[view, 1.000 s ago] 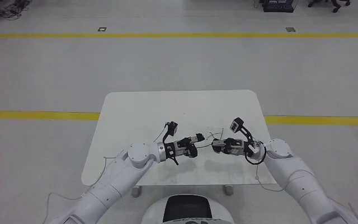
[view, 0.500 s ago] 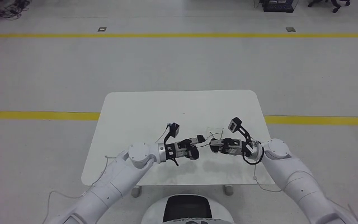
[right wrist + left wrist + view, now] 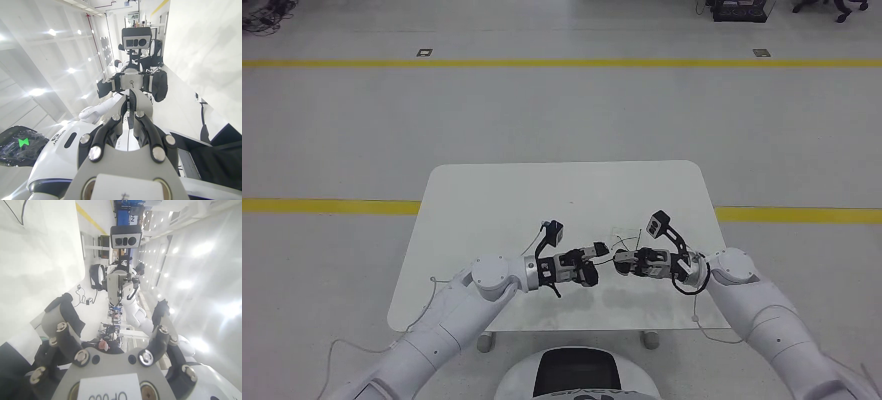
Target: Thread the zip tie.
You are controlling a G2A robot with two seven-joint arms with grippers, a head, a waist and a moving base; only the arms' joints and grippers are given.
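Faintly, thin zip tie, ends unclear

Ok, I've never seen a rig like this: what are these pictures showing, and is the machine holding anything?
It is a two-armed robot working at a white table. The top view looks down from a camera above its arms. The other two come from cameras on each wrist, so each shows its own gripper up close, with the opposite arm facing it. The left gripper is wide open. The right gripper is shut, and a thin dark strand with a small loop, apparently the zip tie, pokes out past its fingertips. Both grippers nearly meet above the table.
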